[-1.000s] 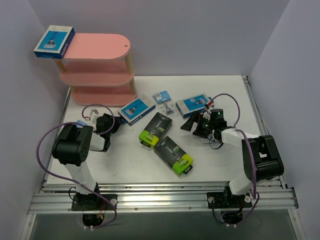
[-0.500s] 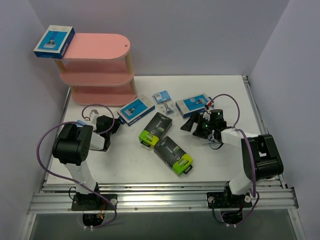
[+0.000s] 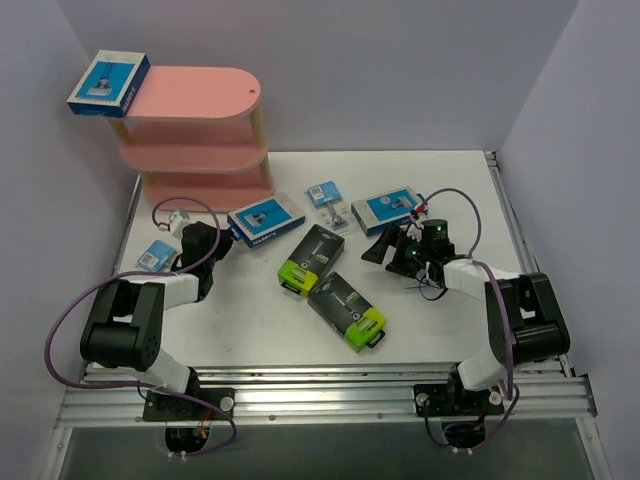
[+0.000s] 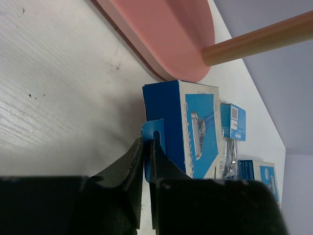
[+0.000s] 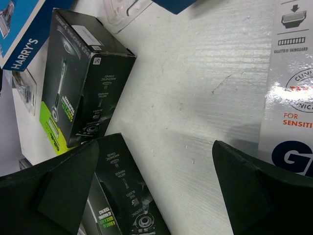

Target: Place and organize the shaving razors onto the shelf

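With the left tool [image 4: 148, 144] clenched on the hang tab [image 4: 159, 128] of the blue razor box [image 4: 195, 132], lift slowly toward the pink shelf [image 4: 166, 39] lest the thin tab tear; the right tool [image 5: 156, 147] hangs released.

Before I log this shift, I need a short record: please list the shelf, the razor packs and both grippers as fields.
shelf: pink, three tiers, far left corner of table
top box: blue, on top tier, overhanging its left end
left gripper: shut on hang tab of held box
right gripper: open, empty, low over table
black boxes: two, lying on table
loose blue box: on table
small packs: three, on table
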Action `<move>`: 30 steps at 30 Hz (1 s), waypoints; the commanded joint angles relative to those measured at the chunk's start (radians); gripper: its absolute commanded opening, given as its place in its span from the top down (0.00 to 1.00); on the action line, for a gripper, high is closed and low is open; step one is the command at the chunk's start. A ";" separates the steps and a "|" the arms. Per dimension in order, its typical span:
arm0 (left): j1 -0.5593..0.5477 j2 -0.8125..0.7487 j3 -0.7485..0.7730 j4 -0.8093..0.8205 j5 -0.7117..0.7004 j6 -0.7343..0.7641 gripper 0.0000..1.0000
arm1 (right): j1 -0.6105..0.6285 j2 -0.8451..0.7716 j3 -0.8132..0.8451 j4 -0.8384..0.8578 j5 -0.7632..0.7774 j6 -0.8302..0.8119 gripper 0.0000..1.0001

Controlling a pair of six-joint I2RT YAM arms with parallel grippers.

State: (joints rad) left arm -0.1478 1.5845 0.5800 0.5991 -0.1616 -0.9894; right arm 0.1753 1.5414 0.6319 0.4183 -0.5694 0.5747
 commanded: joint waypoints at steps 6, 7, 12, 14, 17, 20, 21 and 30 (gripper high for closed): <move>-0.009 -0.207 0.006 -0.220 0.023 0.043 0.98 | 0.027 -0.132 -0.012 0.002 -0.026 0.036 0.05; -0.010 -0.225 0.007 -0.245 0.031 0.046 0.98 | 0.059 -0.138 -0.015 0.010 -0.020 0.045 0.05; -0.016 -0.388 0.000 -0.433 0.034 0.069 0.98 | 0.205 -0.188 -0.026 0.107 0.069 0.152 0.05; -0.018 -0.455 0.004 -0.530 0.031 0.083 0.98 | 0.274 -0.190 -0.038 0.167 0.085 0.240 0.05; -0.022 -0.546 0.000 -0.646 0.025 0.092 0.98 | 0.384 -0.170 -0.034 0.263 0.146 0.327 0.05; -0.024 -0.624 -0.008 -0.735 0.023 0.089 0.98 | 0.499 -0.113 0.011 0.309 0.222 0.375 0.05; -0.027 -0.639 -0.011 -0.755 0.023 0.087 0.98 | 0.524 -0.093 0.034 0.348 0.233 0.392 0.05; -0.030 -0.758 -0.016 -0.915 0.045 0.081 0.98 | 0.687 0.118 0.092 0.557 0.382 0.628 0.02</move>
State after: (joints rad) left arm -0.1711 0.8700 0.5594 -0.2550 -0.1398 -0.9195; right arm 0.8330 1.6310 0.6693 0.8635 -0.2852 1.1038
